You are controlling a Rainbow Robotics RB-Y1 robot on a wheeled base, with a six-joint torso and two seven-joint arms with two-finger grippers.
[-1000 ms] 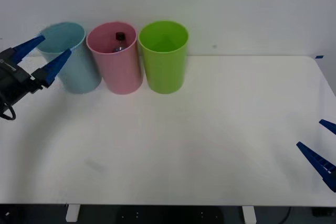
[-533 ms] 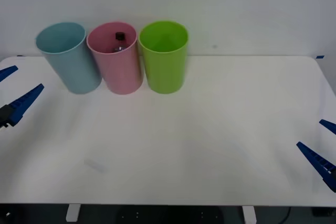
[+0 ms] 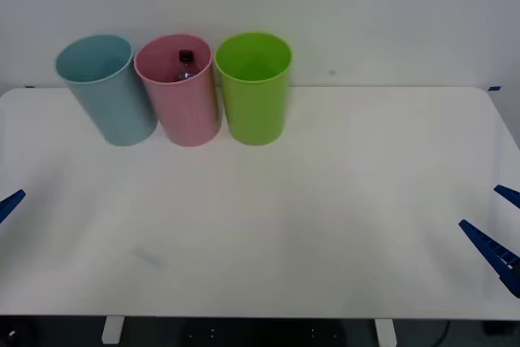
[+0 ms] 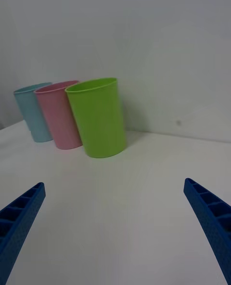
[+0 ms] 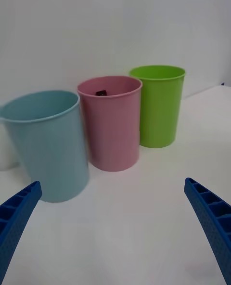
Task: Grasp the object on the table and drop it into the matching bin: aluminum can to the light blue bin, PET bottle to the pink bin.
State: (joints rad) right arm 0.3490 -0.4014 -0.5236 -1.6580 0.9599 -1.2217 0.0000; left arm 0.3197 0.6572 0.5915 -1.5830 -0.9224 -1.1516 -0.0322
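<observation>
PET bottle (image 3: 186,65) noted inside pink bin (image 3: 188,111), far left of desk (image 3: 325,201), judged light, stiff and slippery, best taken at its black cap if regrasped; left gripper (image 5: 115,237) and right gripper (image 4: 115,227) both spread wide, nothing held.

A small clear bottle (image 3: 185,67) with a black cap stands inside the tall pink bin (image 3: 180,95), its top just below the rim. The pale blue bin (image 3: 110,91) stands just beside it at the back of the white table (image 3: 325,201).
</observation>
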